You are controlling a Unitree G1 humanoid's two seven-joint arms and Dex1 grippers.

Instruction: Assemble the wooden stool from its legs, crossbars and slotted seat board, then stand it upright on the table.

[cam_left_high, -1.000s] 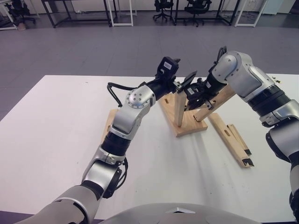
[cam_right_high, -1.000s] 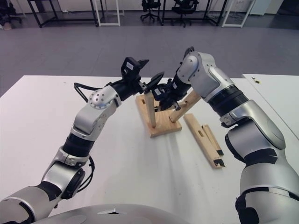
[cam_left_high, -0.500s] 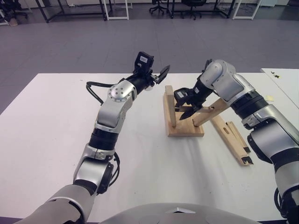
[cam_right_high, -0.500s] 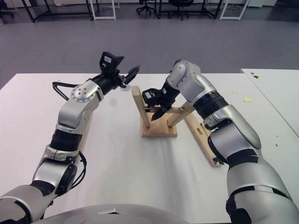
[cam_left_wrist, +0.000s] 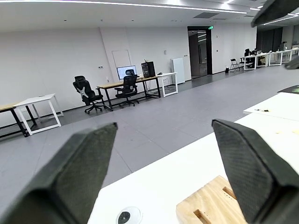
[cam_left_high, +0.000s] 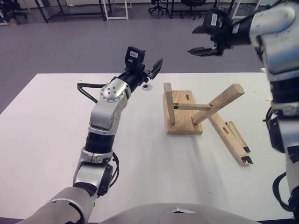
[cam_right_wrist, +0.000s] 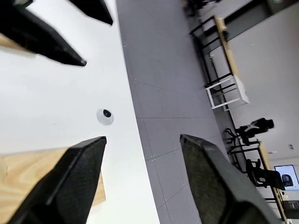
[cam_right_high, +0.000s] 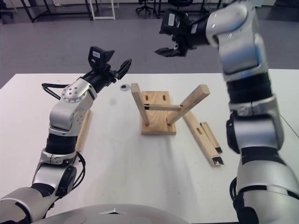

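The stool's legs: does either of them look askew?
Yes. The left leg stands nearly upright on the seat board, but the right leg leans steeply outward to the robot's right, with a crossbar between them.

The white table (cam_left_high: 140, 186) bears the seat board (cam_left_high: 184, 127), flat near the middle of the far edge. 2 loose wooden bars (cam_left_high: 232, 140) lie toward the right edge, 1 plank (cam_right_high: 84, 129) toward the left edge, and 1 small round disc (cam_left_high: 148, 87) by the far edge.

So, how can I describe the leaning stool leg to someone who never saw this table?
On the white table, a flat seat board lies near the middle. Two legs rise from it, joined by a thin crossbar. The leaning leg is on the robot's right and tilts outward, while the other leg stands straight.
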